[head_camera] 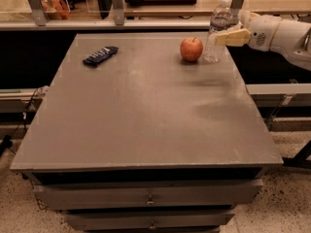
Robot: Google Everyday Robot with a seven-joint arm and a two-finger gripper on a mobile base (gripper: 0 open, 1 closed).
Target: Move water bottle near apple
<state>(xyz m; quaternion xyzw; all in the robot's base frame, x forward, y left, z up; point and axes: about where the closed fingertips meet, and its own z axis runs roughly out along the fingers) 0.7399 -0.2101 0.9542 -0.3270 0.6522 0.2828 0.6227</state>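
The water bottle (216, 33), clear with a white cap, stands upright on the grey table (146, 110) at its far right, just right of the apple (191, 49) and nearly touching it. The apple is red-orange and rests on the table. My gripper (228, 30) reaches in from the right at the bottle's mid height. It is open, with one tan finger (234, 37) across the front of the bottle's right side and the other behind it. The bottle's base is on the table surface.
A dark blue flat wrapper bar (100, 55) lies at the far left of the table. A shelf rail with posts (116, 6) runs behind the table. Drawers (148, 195) sit below the front edge. My white arm (286, 35) extends off to the right.
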